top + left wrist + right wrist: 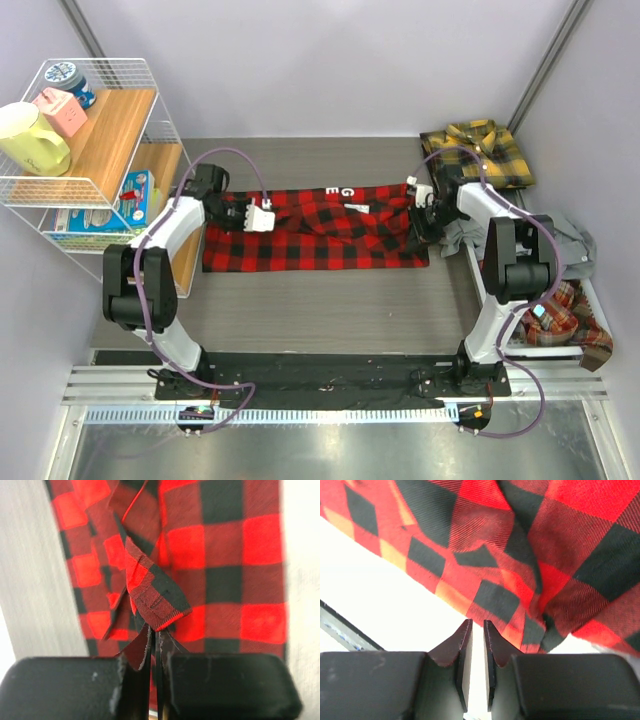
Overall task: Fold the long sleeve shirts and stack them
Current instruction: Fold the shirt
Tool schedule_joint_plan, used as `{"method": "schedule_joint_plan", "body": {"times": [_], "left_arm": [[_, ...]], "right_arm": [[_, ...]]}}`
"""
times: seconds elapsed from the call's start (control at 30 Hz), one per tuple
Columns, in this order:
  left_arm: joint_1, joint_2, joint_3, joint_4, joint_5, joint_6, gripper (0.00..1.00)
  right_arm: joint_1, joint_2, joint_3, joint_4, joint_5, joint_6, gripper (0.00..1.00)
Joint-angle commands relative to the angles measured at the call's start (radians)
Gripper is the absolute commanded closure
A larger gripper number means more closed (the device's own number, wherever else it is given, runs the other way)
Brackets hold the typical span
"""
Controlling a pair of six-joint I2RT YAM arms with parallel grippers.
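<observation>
1. Table [320, 310]: grey top, both arms bolted at its near edge.
2. Red-and-black check shirt [320, 235]: spread across the table's middle between the two arms, rumpled toward the right end, white lettering [346, 192] at its far edge.
3. Wire rack [110, 140]: far left, wooden shelves (assorted small items on them).
4. Yellow-and-black plaid shirt [480, 150]: far right corner, apart from the red one.
5. Grey shirt [572, 245] and orange-brown plaid shirt [575, 325]: heaped at the right edge.
6. Left gripper [262, 217]: fingers pinched together on a fold of the red shirt's left end.
7. Right gripper [476, 625]: fingers a narrow slit apart, no cloth seen between them, tips at the red shirt's hem.
</observation>
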Motion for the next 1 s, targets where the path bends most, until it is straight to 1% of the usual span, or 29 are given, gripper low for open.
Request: {"method": "schedule_joint_plan", "body": {"times": [0.0, 0.03, 0.17, 0.23, 0.33, 0.37, 0.4, 0.43, 0.5, 0.6, 0.63, 0.73, 0.77, 0.83, 0.87, 0.93, 0.97], "left_arm": [[0.057, -0.002, 0.095, -0.03, 0.047, 0.088, 1.0], [0.075, -0.006, 0.115, -0.041, 0.053, 0.096, 1.0], [0.118, 0.001, 0.135, -0.081, 0.07, 0.22, 1.0], [0.121, 0.027, 0.138, -0.119, 0.061, 0.274, 1.0], [0.121, 0.04, 0.106, -0.1, 0.048, 0.329, 0.97], [0.121, 0.04, 0.071, -0.078, 0.039, 0.342, 0.93], [0.121, 0.04, 0.055, -0.061, 0.027, 0.357, 0.86], [0.145, 0.042, 0.042, -0.028, 0.004, 0.358, 0.81], [0.164, 0.039, 0.029, -0.012, -0.013, 0.351, 0.69], [0.179, 0.024, 0.046, 0.003, -0.024, 0.299, 0.6], [0.182, 0.022, 0.055, 0.003, -0.03, 0.25, 0.59], [0.186, 0.037, 0.109, -0.079, -0.047, 0.176, 0.57], [0.187, 0.042, 0.118, -0.136, -0.03, 0.161, 0.54], [0.172, 0.041, 0.132, -0.182, -0.018, 0.116, 0.51], [0.158, 0.04, 0.133, -0.219, -0.021, 0.055, 0.51], [0.101, 0.037, 0.129, -0.236, -0.024, -0.047, 0.51], [0.083, 0.033, 0.12, -0.23, -0.027, -0.163, 0.51]], "right_arm": [[-0.004, -0.086, 0.056, -0.061, -0.014, -0.063, 0.8], [-0.004, -0.088, 0.056, -0.061, -0.009, -0.063, 0.8], [-0.004, -0.085, 0.047, -0.061, 0.006, -0.06, 0.8], [-0.002, -0.082, 0.05, -0.061, 0.003, -0.057, 0.8], [-0.004, -0.077, 0.07, -0.063, 0.004, -0.057, 0.8], [-0.004, -0.075, 0.078, -0.066, 0.006, -0.06, 0.8], [-0.004, -0.074, 0.084, -0.069, 0.007, -0.069, 0.8], [-0.004, -0.072, 0.096, -0.074, 0.006, -0.072, 0.8], [-0.005, -0.069, 0.107, -0.075, 0.006, -0.078, 0.8], [-0.002, -0.057, 0.136, -0.067, -0.006, -0.08, 0.78], [0.004, -0.052, 0.151, -0.058, -0.005, -0.082, 0.78], [0.021, -0.029, 0.182, -0.037, -0.006, -0.085, 0.73], [0.034, -0.017, 0.188, -0.029, -0.006, -0.085, 0.73], [0.047, 0.0, 0.209, -0.005, 0.0, -0.085, 0.72], [0.065, 0.012, 0.217, 0.005, 0.006, -0.083, 0.71], [0.079, 0.026, 0.228, 0.04, 0.018, -0.074, 0.69], [0.084, 0.033, 0.232, 0.046, 0.026, -0.066, 0.69]]}}
